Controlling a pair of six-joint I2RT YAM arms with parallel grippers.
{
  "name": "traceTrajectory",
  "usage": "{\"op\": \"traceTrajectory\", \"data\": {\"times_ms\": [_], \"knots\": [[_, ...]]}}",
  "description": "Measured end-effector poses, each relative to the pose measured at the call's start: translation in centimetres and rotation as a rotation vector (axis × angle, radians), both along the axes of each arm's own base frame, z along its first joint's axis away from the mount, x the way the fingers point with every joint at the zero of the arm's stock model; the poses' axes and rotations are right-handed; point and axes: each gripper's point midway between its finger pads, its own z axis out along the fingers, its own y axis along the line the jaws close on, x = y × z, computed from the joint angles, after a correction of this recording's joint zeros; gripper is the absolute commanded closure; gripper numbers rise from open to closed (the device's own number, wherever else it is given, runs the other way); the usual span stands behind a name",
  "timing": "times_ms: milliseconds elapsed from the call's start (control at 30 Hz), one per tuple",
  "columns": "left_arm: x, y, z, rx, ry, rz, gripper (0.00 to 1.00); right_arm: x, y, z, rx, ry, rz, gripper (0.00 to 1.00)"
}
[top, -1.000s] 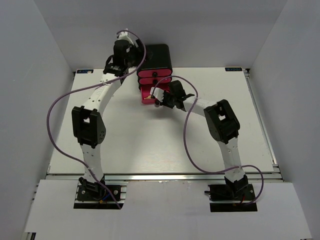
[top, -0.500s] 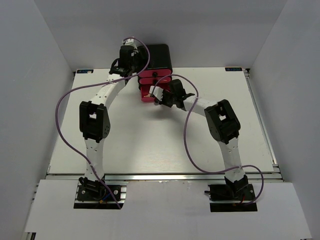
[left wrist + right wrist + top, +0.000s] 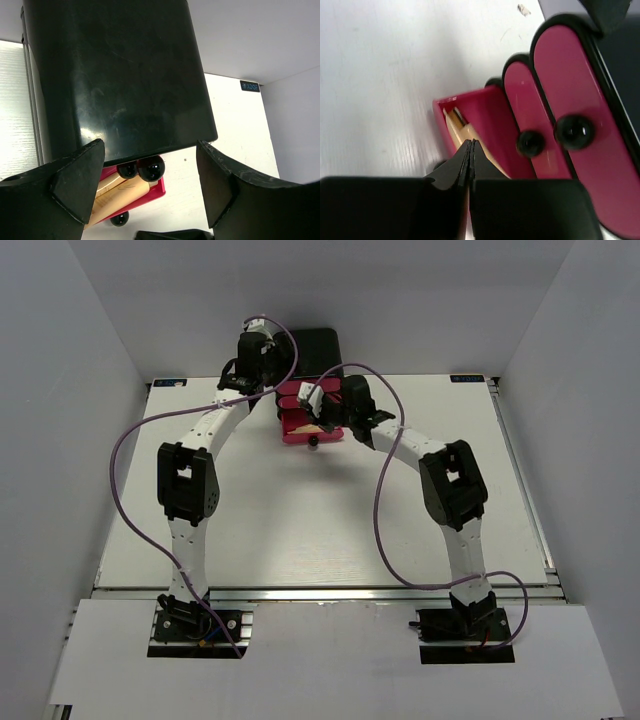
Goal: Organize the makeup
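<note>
A black box (image 3: 315,348) with three pink drawers stands at the far middle of the table. Its bottom drawer (image 3: 312,432) is pulled out. Beige makeup sticks (image 3: 117,196) lie in it and also show in the right wrist view (image 3: 456,125). My left gripper (image 3: 272,375) is open at the box's left side, its jaws (image 3: 150,187) spread just off the black top (image 3: 120,75). My right gripper (image 3: 324,422) is shut and empty, with its tips (image 3: 470,146) just above the open drawer. No other makeup is in view.
The two upper drawers (image 3: 570,100) are shut, and their black knobs (image 3: 575,131) face the right gripper. The bottom drawer's knob (image 3: 313,443) sticks out toward the arms. Grey walls enclose the white table (image 3: 300,530) on three sides.
My left arm has lowered its gripper at the black box. My right gripper has moved away from me, up over the open bottom drawer.
</note>
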Motion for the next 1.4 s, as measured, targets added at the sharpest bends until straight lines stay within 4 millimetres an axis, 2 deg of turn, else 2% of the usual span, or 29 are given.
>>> {"op": "traceTrajectory", "data": {"times_ms": [67, 167, 400, 700, 933, 1400], "knots": [[0.0, 0.0, 0.0, -0.007, 0.002, 0.003, 0.17, 0.3, 0.9, -0.3, 0.01, 0.009, 0.004, 1.0], [-0.1, 0.2, 0.0, -0.016, 0.002, 0.007, 0.16, 0.3, 2.1, -1.7, 0.01, 0.038, 0.012, 1.0], [-0.2, 0.8, -0.1, -0.025, 0.003, 0.015, 0.16, -0.2, 3.5, -5.0, -0.011, 0.122, 0.026, 1.0], [-0.1, 2.0, -0.5, -0.03, 0.019, 0.037, 0.16, 0.5, 4.6, -4.1, 0.004, 0.098, 0.033, 1.0], [-0.1, 2.2, -0.7, -0.028, 0.022, 0.041, 0.16, 0.6, 4.6, -5.7, -0.019, 0.125, 0.024, 1.0], [-0.1, 2.4, -0.9, -0.029, 0.025, 0.045, 0.16, 0.6, 4.3, -6.5, -0.041, 0.123, 0.017, 1.0]]}}
